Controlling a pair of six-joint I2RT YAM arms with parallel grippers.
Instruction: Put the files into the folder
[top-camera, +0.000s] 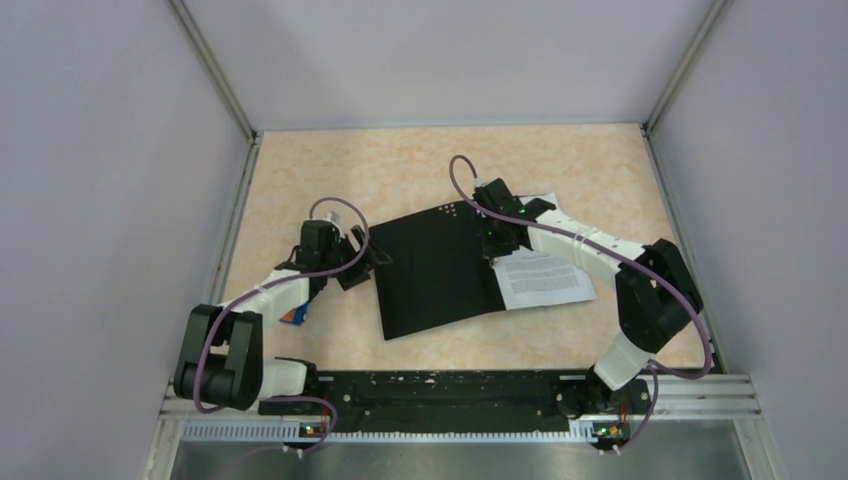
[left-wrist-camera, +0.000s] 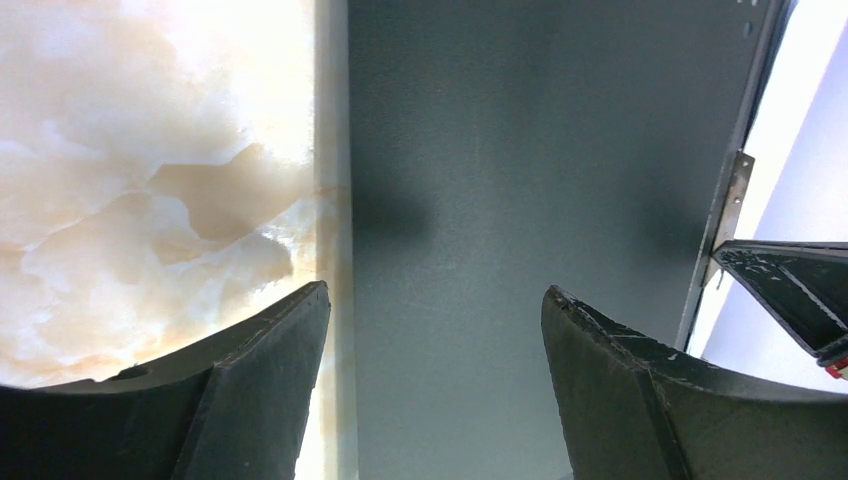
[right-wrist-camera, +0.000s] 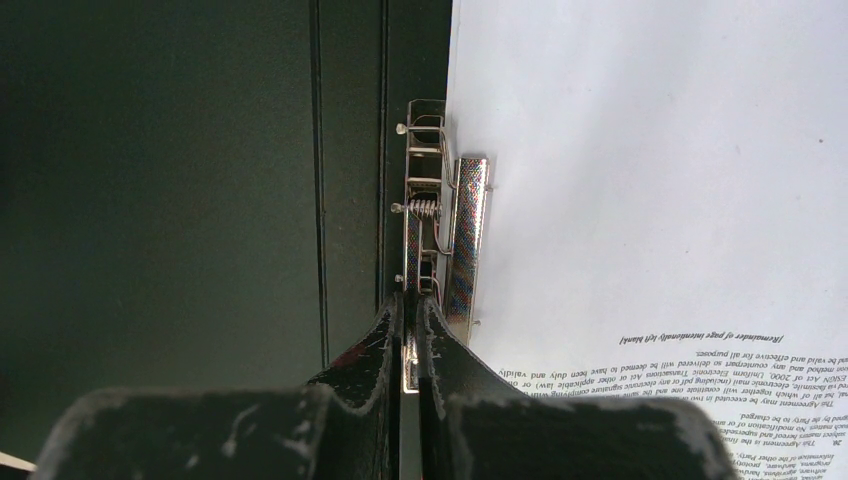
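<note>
1. Where print could be read, it was on the files (right-wrist-camera: 650, 200) alone. In the right wrist view, upside down, one bracketed italic line said "Remainder of page intentionally left blank", and the dense smaller paragraphs near it were too fine to read in full.
2. The files lay face up just right of the folder's spine, their long edge against the metal clip (right-wrist-camera: 440, 230). From overhead they showed as white sheets (top-camera: 545, 278), partly under the right arm.
3. The folder (top-camera: 440, 270) lay open in the middle of the table with its black inside facing up, turned slightly askew.
4. The right gripper (right-wrist-camera: 410, 300) was clenched on a thin lever of the metal clip, its fingers almost meeting around the strip.
5. The left gripper (left-wrist-camera: 435, 300) hung over the folder's left edge with its jaws spread wide and nothing between them — that edge ran between the two fingers in the left wrist view.
6. A small orange-and-blue object (top-camera: 293, 316) lay beneath the left arm, apart from the folder.
7. The table (top-camera: 400, 170) was marbled beige and peach. Pale grey walls (top-camera: 100, 150) closed it in on three sides, and a black rail (top-camera: 440, 390) crossed the near edge at the arm bases.
</note>
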